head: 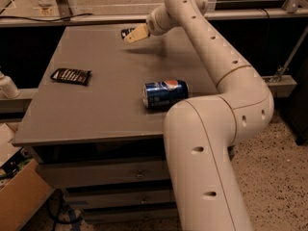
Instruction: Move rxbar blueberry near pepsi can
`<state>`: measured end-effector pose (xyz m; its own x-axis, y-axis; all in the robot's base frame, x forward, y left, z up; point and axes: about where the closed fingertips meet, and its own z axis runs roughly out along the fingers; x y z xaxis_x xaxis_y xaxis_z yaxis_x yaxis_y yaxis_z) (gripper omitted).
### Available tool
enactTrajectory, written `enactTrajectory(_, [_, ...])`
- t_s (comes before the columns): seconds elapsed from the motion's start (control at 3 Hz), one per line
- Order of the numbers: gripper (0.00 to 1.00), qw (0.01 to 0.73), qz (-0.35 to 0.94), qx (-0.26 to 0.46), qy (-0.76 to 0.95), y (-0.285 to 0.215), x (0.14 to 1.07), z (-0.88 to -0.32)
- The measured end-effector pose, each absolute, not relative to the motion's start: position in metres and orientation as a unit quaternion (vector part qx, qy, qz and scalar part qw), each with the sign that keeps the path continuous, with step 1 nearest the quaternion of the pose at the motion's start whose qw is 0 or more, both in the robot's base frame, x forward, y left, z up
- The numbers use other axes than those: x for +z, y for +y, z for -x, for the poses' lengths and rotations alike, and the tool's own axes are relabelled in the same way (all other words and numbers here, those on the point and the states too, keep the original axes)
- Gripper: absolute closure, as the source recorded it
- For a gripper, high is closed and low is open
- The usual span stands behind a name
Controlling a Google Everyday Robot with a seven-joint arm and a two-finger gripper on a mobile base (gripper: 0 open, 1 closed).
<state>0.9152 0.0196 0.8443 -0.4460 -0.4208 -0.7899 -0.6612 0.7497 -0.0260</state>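
The pepsi can [165,93] lies on its side near the middle right of the grey table [106,81], its blue body and round logo facing me. The rxbar blueberry [127,32] is a small dark wrapper at the far edge of the table, mostly covered by the gripper. My gripper [135,34] reaches over the far part of the table, its tan fingertips right at the bar. The white arm runs from the lower right up over the can's right end.
A black-brown wrapper with pale stripes [70,75] lies at the table's left side. A cardboard box [19,196] stands on the floor at lower left. A rail and dark cabinets run behind the table. Drawers sit under the tabletop.
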Motion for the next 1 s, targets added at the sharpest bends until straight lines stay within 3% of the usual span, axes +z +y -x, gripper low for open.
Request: enactTrajectory(1.0, [0.00,0.426,0.311,0.191,0.828,0.052,0.832,-0.925])
